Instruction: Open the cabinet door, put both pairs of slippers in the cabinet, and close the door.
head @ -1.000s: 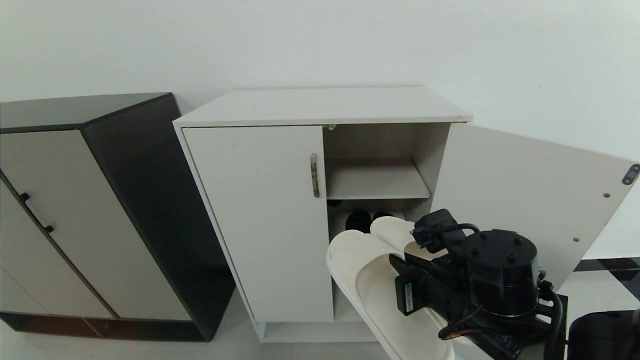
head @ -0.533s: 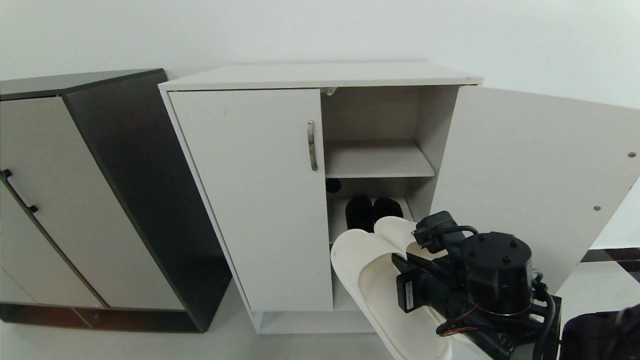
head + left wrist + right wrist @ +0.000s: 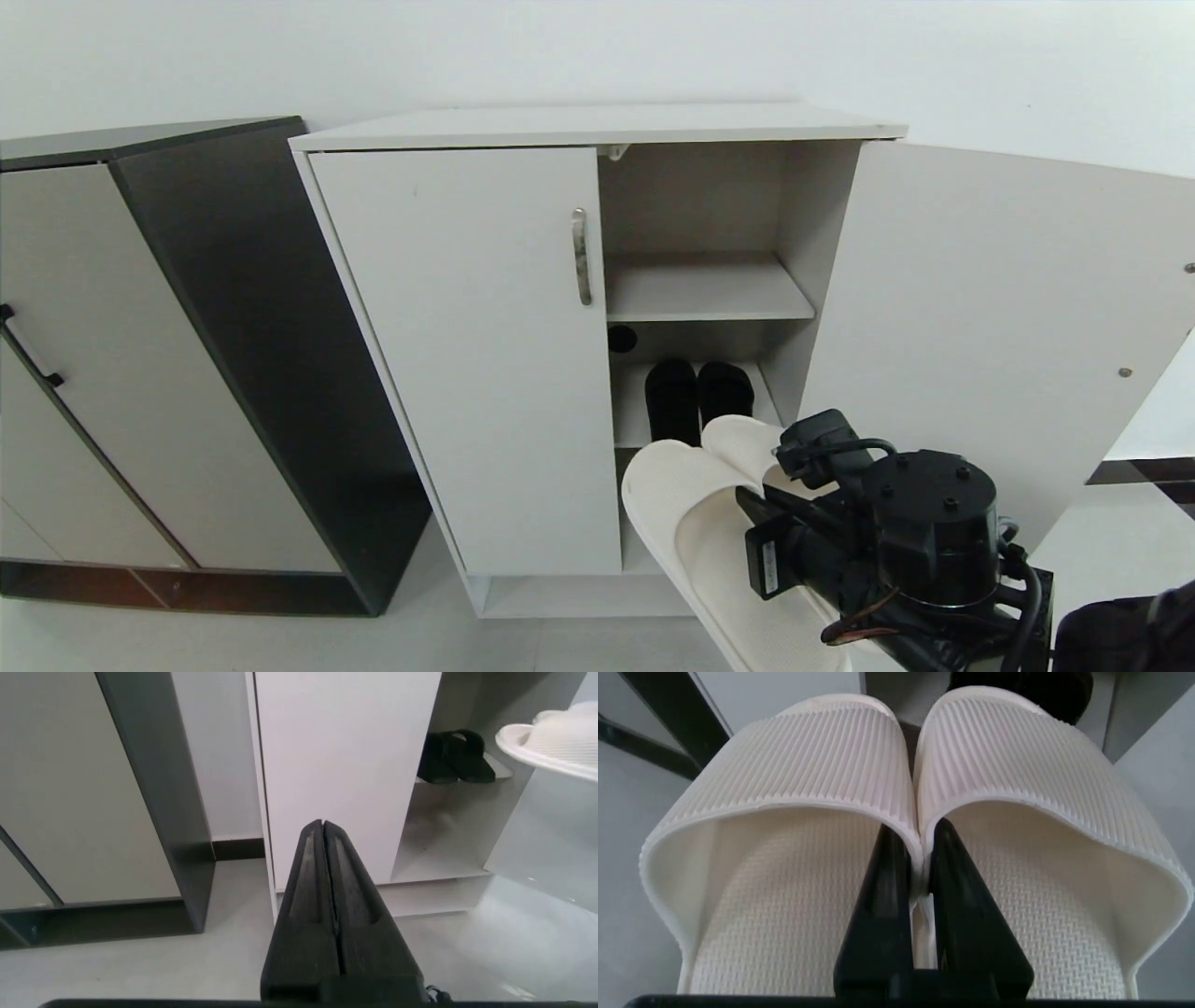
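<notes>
The white cabinet (image 3: 597, 123) has its right door (image 3: 980, 308) swung wide open and its left door (image 3: 467, 355) closed. A pair of black slippers (image 3: 698, 397) (image 3: 458, 756) lies side by side on the middle shelf. My right gripper (image 3: 918, 845) is shut on the inner edges of a pair of white slippers (image 3: 691, 504) (image 3: 906, 793). It holds them together in the air just in front of the open side, toes toward the cabinet. My left gripper (image 3: 322, 831) is shut on nothing, low down and facing the closed left door.
A dark cabinet (image 3: 233, 327) with a beige door (image 3: 75, 373) stands close to the left of the white one. Inside the white cabinet, an upper shelf (image 3: 705, 289) sits above the black slippers and a bottom compartment (image 3: 644, 551) below. The floor (image 3: 280, 644) is pale grey.
The head camera has shifted, so the cabinet sits higher and larger and the black slippers show more fully. The white slippers stay held in my right gripper, slightly closer to the opening.
</notes>
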